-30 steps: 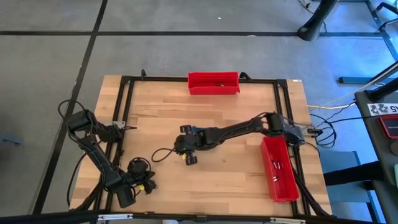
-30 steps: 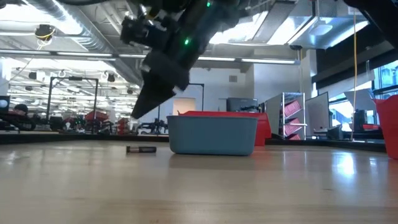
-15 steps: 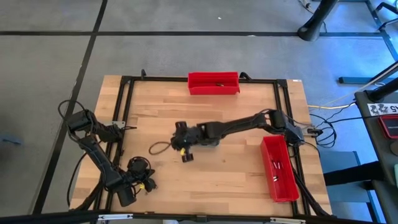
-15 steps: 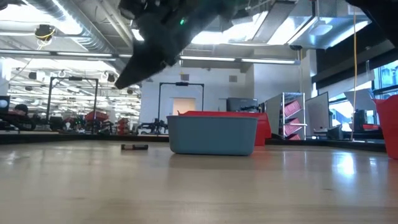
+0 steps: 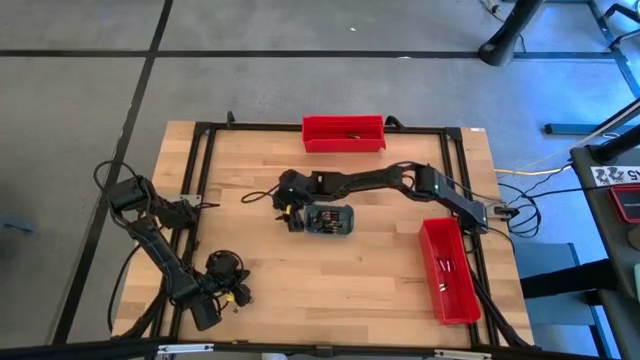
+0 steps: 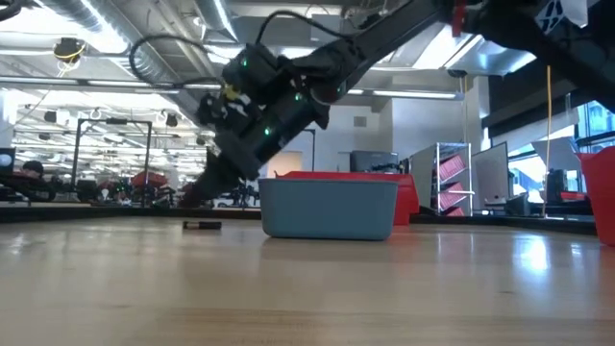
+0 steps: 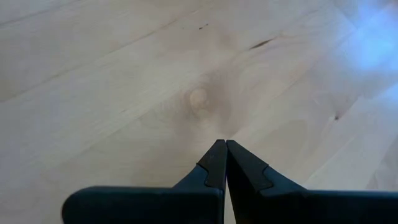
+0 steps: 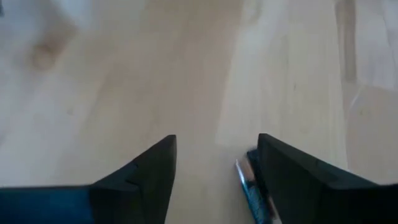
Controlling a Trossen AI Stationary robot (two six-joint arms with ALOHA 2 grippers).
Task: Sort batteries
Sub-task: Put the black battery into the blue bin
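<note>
A grey-blue tray (image 5: pixel 328 221) holding several batteries sits mid-table. One loose dark battery (image 8: pixel 252 187) lies on the wood left of the tray (image 6: pixel 329 208) and shows in the low view as the battery (image 6: pixel 202 226). My right gripper (image 8: pixel 216 163) is open and slants down over it, with the battery in the gap close beside one finger (image 8: pixel 292 177). In the high view the right gripper (image 5: pixel 291 217) is at the tray's left end. My left gripper (image 7: pixel 222 151) is shut on nothing, low over bare wood at the near left corner (image 5: pixel 205 316).
One red bin (image 5: pixel 344 133) stands at the far edge and another red bin (image 5: pixel 448 272) along the right side; each holds a few small batteries. A black frame (image 5: pixel 200 170) borders the table. There is bare wood left of and in front of the tray.
My right gripper has swung from over the tray toward the table's far edge and a little left, uncovering the tray. It has also sunk low toward the loose battery. The battery has drifted slightly farther off along the wood.
</note>
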